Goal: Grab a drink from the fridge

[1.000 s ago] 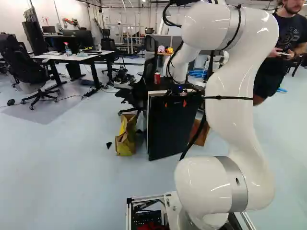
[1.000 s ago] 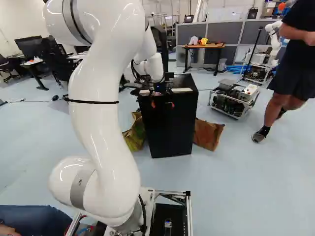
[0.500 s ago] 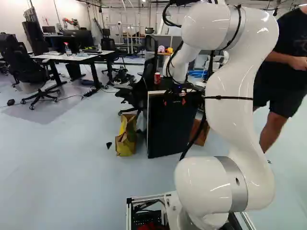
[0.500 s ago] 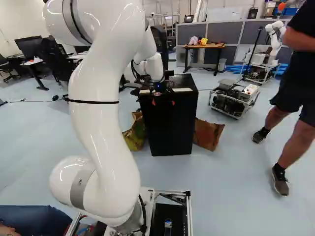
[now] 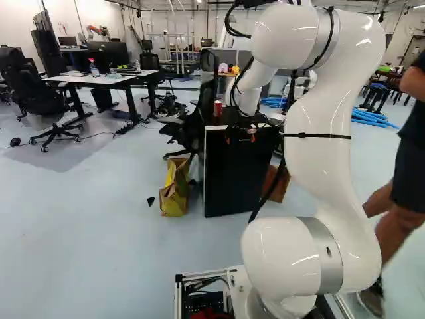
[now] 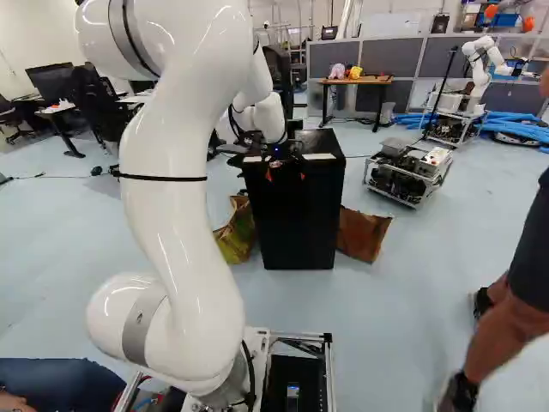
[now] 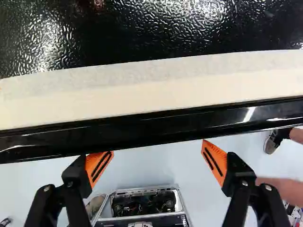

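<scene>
Drink inside black boxy fridge, centre of right base view, isn't visible; black orange-padded gripper stands wide by glossy black door edge; likely door-opening step, next: catch edge, pull

Fridge between two bags, can on top, chair left, table behind

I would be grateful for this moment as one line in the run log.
gripper: open, at fridge's upper front edge | held: nothing | red can: apparently atop fridge | drink: not grabbed
</scene>
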Available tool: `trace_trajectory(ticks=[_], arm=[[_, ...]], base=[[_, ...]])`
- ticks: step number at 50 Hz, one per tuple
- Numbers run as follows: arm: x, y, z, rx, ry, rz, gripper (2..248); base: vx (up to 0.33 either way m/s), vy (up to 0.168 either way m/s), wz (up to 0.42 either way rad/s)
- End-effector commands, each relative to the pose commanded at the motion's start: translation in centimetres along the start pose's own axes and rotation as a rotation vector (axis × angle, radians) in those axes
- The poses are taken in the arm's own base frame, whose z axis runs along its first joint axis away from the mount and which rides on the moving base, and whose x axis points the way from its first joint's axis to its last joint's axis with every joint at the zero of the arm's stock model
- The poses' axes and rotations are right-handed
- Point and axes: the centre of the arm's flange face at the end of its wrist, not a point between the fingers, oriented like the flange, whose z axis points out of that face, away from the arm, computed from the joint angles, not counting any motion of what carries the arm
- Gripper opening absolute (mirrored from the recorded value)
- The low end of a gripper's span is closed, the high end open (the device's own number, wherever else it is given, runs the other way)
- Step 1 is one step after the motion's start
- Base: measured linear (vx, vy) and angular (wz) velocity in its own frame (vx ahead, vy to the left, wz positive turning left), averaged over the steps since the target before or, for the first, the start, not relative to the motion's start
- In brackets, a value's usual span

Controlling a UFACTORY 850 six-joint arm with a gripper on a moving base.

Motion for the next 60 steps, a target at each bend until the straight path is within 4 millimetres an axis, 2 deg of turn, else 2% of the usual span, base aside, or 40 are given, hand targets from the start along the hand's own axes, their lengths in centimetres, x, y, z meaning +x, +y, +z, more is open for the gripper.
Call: trace_trajectory(ticks=[19,60], arm=[[-0.2,0.0,-0.2,0.0,0.018,0.001,247],[-6.6,0.6,-2.7,-0.002,-0.011,0.017,247]], base=[[0.0,0.0,0.0],[0.0,0.0,0.0]])
